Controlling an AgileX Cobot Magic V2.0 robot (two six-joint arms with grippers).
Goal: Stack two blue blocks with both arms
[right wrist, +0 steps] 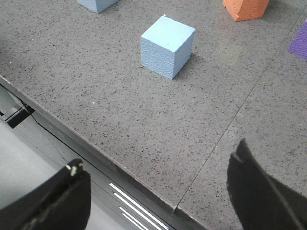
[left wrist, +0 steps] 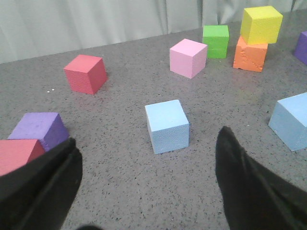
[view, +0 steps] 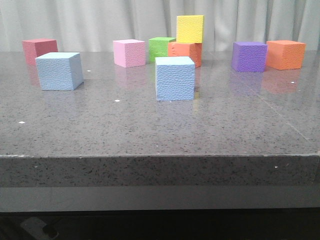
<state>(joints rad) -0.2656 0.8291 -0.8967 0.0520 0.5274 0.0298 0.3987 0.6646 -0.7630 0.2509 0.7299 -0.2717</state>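
Two light blue blocks stand apart on the grey table. In the front view one blue block [view: 60, 71] is at the left and the other blue block [view: 175, 78] is in the middle. No gripper shows in the front view. My left gripper [left wrist: 148, 135] is open and empty, a short way short of the left block [left wrist: 167, 126]; the middle block [left wrist: 291, 120] is off to one side. My right gripper [right wrist: 159, 152] is open and empty over the table's front edge, well back from the middle block [right wrist: 167, 47]; the left block [right wrist: 97, 4] is just in view.
At the back stand a red cube [view: 39, 50], a pink cube [view: 129, 52], a green cube [view: 161, 49], a yellow cube [view: 190, 28] on an orange cube [view: 184, 52], a purple cube [view: 249, 56] and another orange cube [view: 285, 54]. A purple cube [left wrist: 41, 130] and a red cube [left wrist: 14, 153] lie by my left finger. The table's front edge [right wrist: 96, 143] shows in the right wrist view.
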